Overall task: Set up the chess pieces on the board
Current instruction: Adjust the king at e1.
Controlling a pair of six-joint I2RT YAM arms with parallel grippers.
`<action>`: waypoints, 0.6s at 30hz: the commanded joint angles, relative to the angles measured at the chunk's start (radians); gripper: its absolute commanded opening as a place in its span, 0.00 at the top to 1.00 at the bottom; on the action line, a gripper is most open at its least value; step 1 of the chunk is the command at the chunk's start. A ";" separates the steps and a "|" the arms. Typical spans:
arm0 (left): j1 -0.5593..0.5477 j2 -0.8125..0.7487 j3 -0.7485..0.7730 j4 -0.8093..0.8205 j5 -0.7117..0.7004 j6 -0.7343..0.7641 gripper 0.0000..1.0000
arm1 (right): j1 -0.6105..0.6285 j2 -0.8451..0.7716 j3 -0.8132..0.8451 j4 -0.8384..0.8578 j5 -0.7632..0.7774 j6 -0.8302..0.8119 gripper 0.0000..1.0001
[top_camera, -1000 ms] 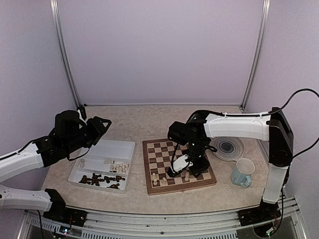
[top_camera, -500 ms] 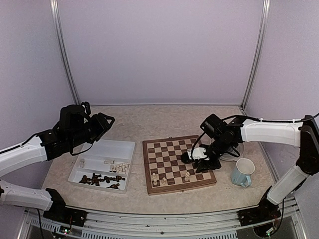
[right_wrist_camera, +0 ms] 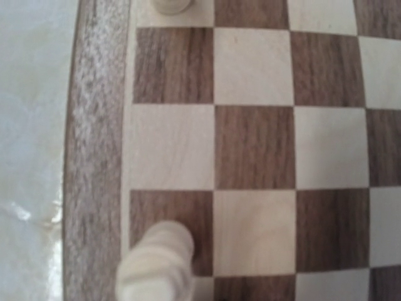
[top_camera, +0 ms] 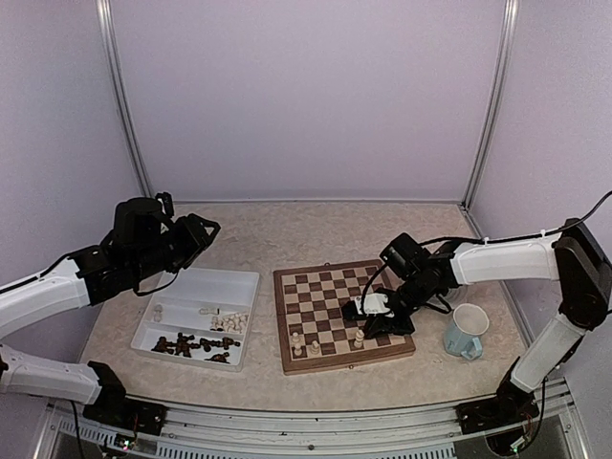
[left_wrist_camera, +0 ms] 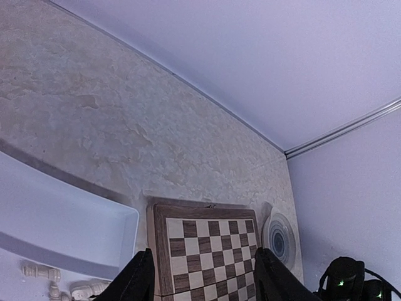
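The board (top_camera: 325, 298) lies in the middle of the table, also seen ahead in the left wrist view (left_wrist_camera: 207, 241). Four pale chess pieces stand along its near edge (top_camera: 297, 342) (top_camera: 314, 347) (top_camera: 360, 337). My right gripper (top_camera: 358, 312) hangs low over the board's right half, just behind the rightmost pale piece; its fingers do not show in its own wrist view, which shows a pale piece (right_wrist_camera: 156, 260) on an edge square. My left gripper (left_wrist_camera: 203, 279) is open and empty, raised over the tray's far edge (top_camera: 194, 239).
A white tray (top_camera: 244, 279) left of the board holds dark pieces (top_camera: 191, 344) and pale pieces (top_camera: 229, 318). A pale blue mug (top_camera: 466, 332) stands right of the board. A round grey-ringed plate (left_wrist_camera: 279, 238) lies behind the mug.
My right arm has stretched out lower; its gripper closed further beside the rightmost pale piece, which stands free. The left arm rose slightly.
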 commanded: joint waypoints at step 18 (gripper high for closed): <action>0.006 -0.009 -0.026 -0.003 -0.007 -0.005 0.45 | 0.035 0.081 -0.014 0.047 -0.012 -0.016 0.86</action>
